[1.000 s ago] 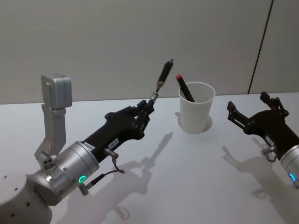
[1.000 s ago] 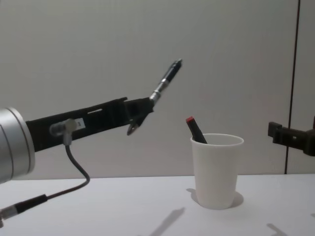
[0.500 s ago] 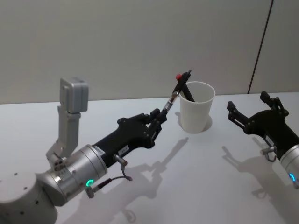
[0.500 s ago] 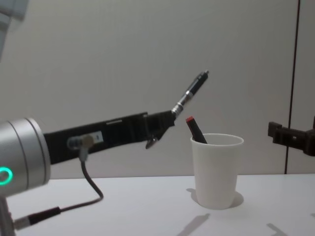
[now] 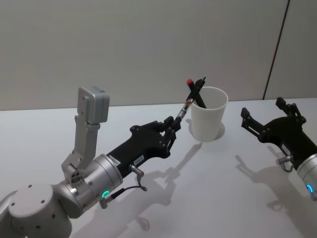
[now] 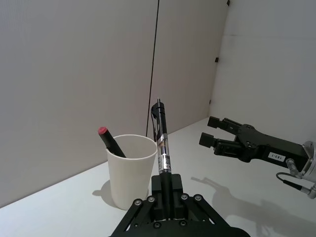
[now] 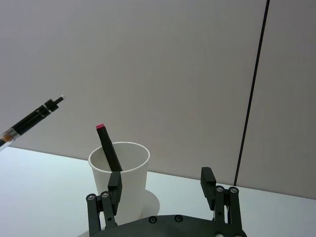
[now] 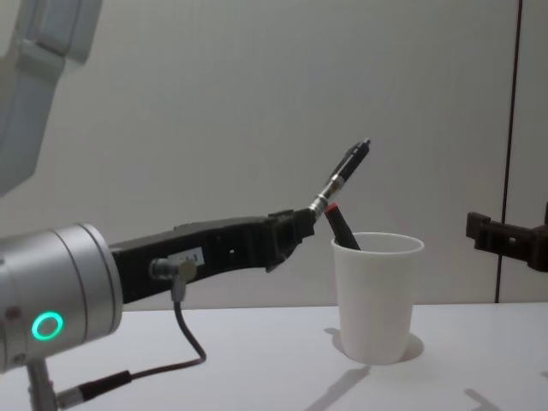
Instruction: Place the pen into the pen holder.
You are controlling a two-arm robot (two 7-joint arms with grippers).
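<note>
Left of the pen holder [image 5: 208,124], left gripper [image 5: 172,125] clamps the pen [image 5: 191,98], top possibly over the rim. Steepen, centre, then release. Right gripper [image 5: 261,109] sits at right, jaws spread.

- Left arm [image 5: 94,181] reaches forward and upward from the lower left. Its silver wrist section has a green ring light [image 5: 105,194], which is lit.
- Left gripper [image 5: 174,122] is black, with its jaws closed tight on the lower end of a pen [image 5: 192,96]. The pen angles up and away past the fingertips.
- Right arm [image 5: 309,178] is parked low at the right edge.
- Right gripper [image 5: 261,107] points forward, level, with its fingers spread wide apart.
</note>
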